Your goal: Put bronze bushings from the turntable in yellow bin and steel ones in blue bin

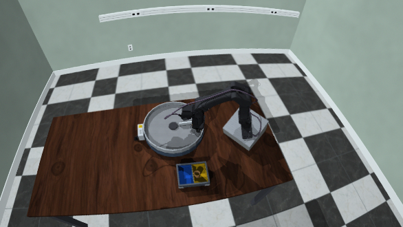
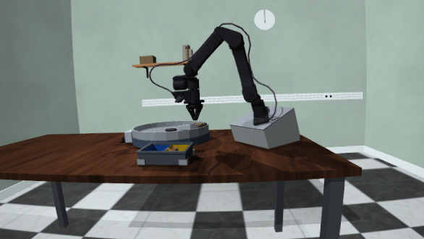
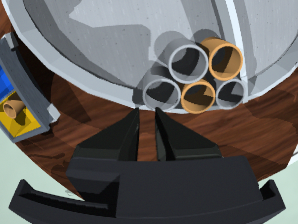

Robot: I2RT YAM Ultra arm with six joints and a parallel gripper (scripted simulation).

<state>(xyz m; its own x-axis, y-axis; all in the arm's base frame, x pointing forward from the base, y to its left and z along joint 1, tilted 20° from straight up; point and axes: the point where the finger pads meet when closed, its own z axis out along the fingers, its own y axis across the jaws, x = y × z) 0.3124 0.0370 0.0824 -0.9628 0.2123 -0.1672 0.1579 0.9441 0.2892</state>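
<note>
Wrist view: the gripper (image 3: 147, 131) hangs nearly closed with nothing between its fingers, above the turntable (image 3: 100, 23) rim. At its 1 o'clock huddle five bushings: two bronze (image 3: 224, 59), three steel (image 3: 188, 63). At 9 o'clock, the yellow bin (image 3: 20, 119) seemingly holds one bronze piece. No legible writing.

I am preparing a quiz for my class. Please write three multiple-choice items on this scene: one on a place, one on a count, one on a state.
1. Where does the cluster of bushings lie?
A. at the turntable's rim
B. on its hub
C. on the floor

2. How many bronze bushings stand in that cluster?
A. none
B. two
C. five

3. How is the claw?
A. wide open
B. clamped on a bushing
C. nearly shut, holding nothing

Answers:
1 A, they sit against the turntable wall.
2 B, two orange-brown tubes among three grey.
3 C, the fingers stand close, with nothing between.
</note>
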